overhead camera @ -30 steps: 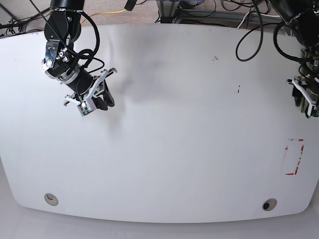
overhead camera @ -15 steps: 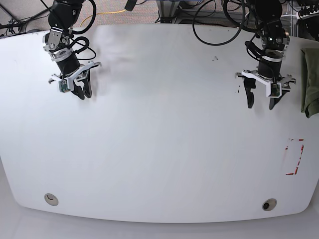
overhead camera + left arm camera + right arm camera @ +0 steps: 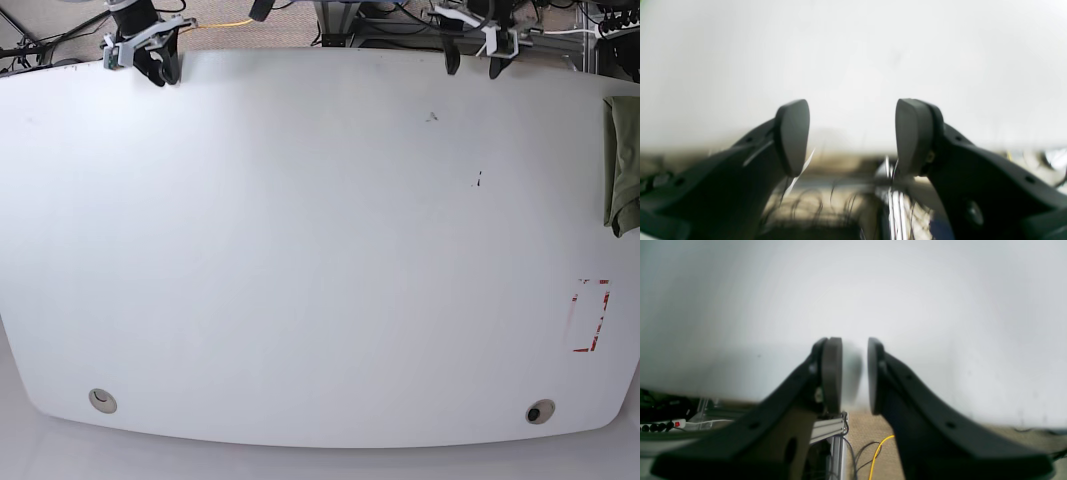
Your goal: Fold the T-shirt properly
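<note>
In the upper left of the base view I am seeing my right gripper [image 3: 165, 73] hanging over the far edge of the white table [image 3: 300, 260], its jaws standing a narrow gap apart and holding nothing. Toward the upper right my left gripper [image 3: 472, 62] is hovering with jaws wide apart and empty. The T-shirt [image 3: 622, 165] is lying bunched at the right edge of the frame, well apart from both.

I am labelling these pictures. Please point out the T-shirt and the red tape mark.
T-shirt [image 3: 623, 165], base view: middle of the folded green cloth at the table's right edge.
Red tape mark [image 3: 591, 315], base view: centre of the rectangle.
</note>
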You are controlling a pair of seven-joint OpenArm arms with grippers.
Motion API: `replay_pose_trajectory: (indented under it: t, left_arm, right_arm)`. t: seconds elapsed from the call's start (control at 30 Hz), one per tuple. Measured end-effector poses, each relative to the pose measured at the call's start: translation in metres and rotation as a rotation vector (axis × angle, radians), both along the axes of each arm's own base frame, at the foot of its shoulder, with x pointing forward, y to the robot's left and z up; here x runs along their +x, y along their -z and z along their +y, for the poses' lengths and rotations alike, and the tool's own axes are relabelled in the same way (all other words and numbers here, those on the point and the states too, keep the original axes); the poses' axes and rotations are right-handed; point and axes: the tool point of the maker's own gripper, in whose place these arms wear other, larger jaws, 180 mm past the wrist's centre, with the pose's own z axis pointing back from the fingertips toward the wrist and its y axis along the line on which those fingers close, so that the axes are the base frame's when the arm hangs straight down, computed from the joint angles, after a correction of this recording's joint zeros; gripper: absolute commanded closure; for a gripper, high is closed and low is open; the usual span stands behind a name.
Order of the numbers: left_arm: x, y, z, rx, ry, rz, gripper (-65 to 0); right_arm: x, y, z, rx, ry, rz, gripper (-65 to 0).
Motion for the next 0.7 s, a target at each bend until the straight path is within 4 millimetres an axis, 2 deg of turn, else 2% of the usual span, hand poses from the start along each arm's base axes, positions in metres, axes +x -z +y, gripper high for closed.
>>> replay_pose_trajectory:
  t: [0.1,0.17,0.27,0.37,0.53,0.6,0.67,0.7]
  left_arm:
    - [-0.039,0.005,0.001,-0.001,-0.001,0.093,-36.7]
    - [-0.062,0.013,0.0,-0.007,-0.003,0.161,-36.7]
    - [-0.088,0.03,0.0,-0.028,-0.017,0.236,-36.7]
    - [-0.121,0.061,0.004,-0.042,-0.02,0.351,-36.7]
    - [-0.149,0.12,0.017,-0.059,-0.058,0.489,-36.7]
    - [-0.146,0.14,0.017,-0.088,-0.065,0.498,-36.7]
    - [-0.145,0.161,0.02,-0.1,-0.071,0.529,-36.7]
    - [-0.152,0.173,0.024,-0.094,-0.087,0.578,-36.7]
  right_arm:
    - [-0.034,0.0,0.005,0.036,0.032,0.054,-12.2]
    - [-0.063,0.006,0.011,0.044,0.044,0.127,-12.2]
    - [-0.093,0.015,0.018,0.057,0.061,0.202,-12.2]
    - [-0.118,0.027,0.025,0.072,0.088,0.268,-12.2]
    - [-0.161,0.062,0.05,0.113,0.044,0.425,-12.2]
    - [-0.167,0.076,0.06,0.127,0.022,0.463,-12.2]
    - [-0.163,0.087,0.063,0.139,0.029,0.466,-12.2]
    - [-0.16,0.096,0.066,0.143,0.02,0.479,-12.2]
